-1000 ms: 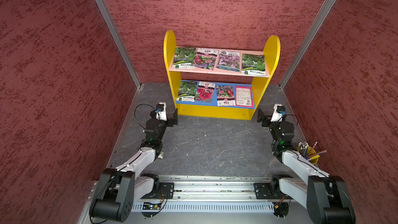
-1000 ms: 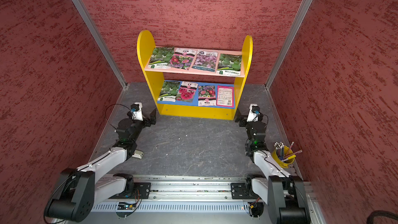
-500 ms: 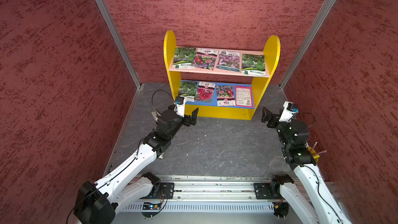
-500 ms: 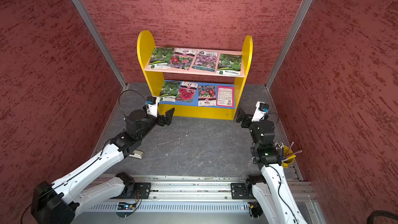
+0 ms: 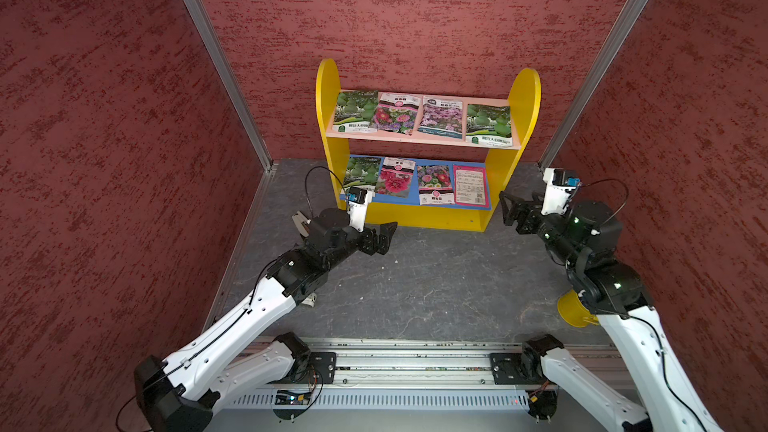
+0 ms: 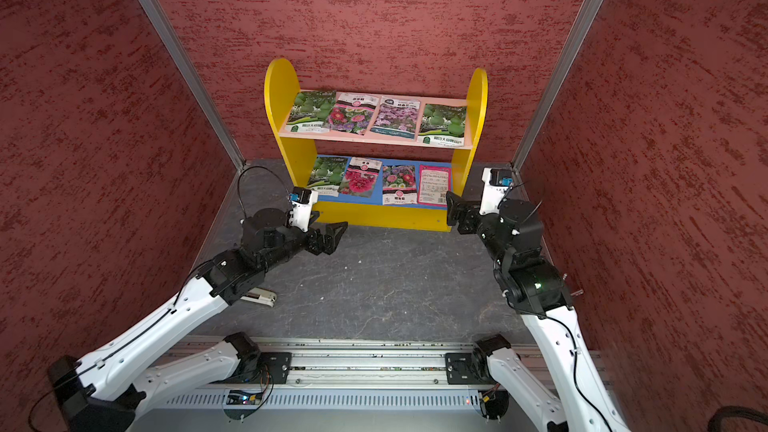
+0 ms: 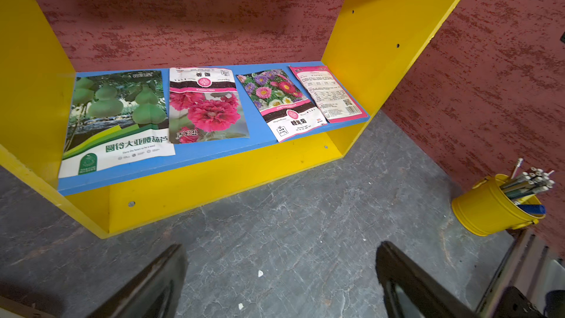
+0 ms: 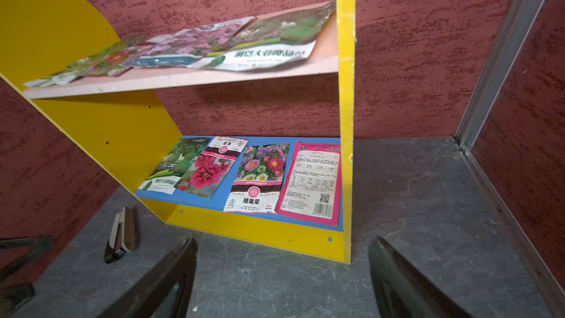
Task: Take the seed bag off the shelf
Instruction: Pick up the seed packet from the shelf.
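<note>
The shelf [image 5: 428,218] [image 6: 282,89] stands against the back wall, yellow sides, pink upper board, blue lower board. Several seed bags lie flat on each board. On the lower board are a green gourd bag [image 7: 116,117], a pink hollyhock bag [image 7: 204,108], an aster bag [image 8: 260,175] and a pink bag lying back side up [image 8: 312,185]. My left gripper [image 5: 388,238] [image 7: 281,244] hovers open over the floor before the shelf's left end. Off the right end, my right gripper [image 5: 504,209] [image 8: 283,239] is open too. Neither touches a bag.
A yellow bucket of pencils [image 7: 492,206] [image 5: 575,311] stands by the right wall under my right arm. A white stapler [image 8: 122,235] [image 6: 259,297] lies on the grey floor near the left arm. Red walls close in three sides; a metal rail [image 5: 415,359] runs along the front.
Both arms have risen at the shelf's front, the left moving inward at its left end, the right rising toward its right end. Both grippers hold nothing.
</note>
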Controlling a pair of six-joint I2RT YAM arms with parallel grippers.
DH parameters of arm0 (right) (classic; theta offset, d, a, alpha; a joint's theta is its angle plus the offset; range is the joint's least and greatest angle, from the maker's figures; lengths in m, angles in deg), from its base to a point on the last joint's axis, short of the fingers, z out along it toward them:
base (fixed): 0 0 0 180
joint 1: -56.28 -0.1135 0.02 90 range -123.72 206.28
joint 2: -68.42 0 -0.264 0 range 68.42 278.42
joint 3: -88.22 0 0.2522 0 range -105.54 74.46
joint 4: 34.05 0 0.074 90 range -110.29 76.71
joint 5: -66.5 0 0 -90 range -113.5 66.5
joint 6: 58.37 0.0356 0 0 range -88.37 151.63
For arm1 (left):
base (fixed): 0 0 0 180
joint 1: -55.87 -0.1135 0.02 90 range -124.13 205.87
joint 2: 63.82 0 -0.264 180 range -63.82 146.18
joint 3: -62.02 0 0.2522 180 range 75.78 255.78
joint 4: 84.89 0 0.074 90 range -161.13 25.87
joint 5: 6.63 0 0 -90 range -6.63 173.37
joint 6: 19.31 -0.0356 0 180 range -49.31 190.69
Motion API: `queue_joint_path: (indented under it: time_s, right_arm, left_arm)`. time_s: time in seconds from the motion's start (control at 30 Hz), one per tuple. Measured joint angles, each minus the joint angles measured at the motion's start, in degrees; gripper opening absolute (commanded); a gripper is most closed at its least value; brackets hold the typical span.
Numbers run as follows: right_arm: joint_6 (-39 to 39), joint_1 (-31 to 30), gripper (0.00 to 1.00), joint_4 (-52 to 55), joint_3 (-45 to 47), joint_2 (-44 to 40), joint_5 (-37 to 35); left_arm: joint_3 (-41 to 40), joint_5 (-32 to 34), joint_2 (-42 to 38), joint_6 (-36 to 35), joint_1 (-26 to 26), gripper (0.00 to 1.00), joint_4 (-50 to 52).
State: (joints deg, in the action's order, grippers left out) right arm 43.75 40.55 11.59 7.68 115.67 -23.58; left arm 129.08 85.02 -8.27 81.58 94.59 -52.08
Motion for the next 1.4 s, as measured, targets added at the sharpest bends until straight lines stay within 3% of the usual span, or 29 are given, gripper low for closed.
queue_joint_path:
  time_s: [0.27, 0.5, 0.87, 1.4]
  right_arm:
    - [10.3, -0.2, 0.76, 7.2, -14.5, 6.2, 6.6]
    - [18.5, -0.3, 0.69, 8.7, -20.7, 11.8, 10.3]
    - [24.7, 0.6, 0.62, 8.6, -22.1, 19.6, 10.6]
    - [31.4, 9.6, 0.49, 1.8, -21.9, 23.0, 16.7]
  left_arm:
    - [0.9, -4.2, 0.0, 4.9, 0.6, 1.00, 0.7]
    - [1.4, -9.1, 2.1, 8.0, 0.6, 1.00, 0.4]
    - [1.6, -13.3, 2.2, 8.8, 0.9, 1.00, -2.0]
    - [1.4, -13.6, 2.1, 9.7, 0.9, 1.00, -4.1]
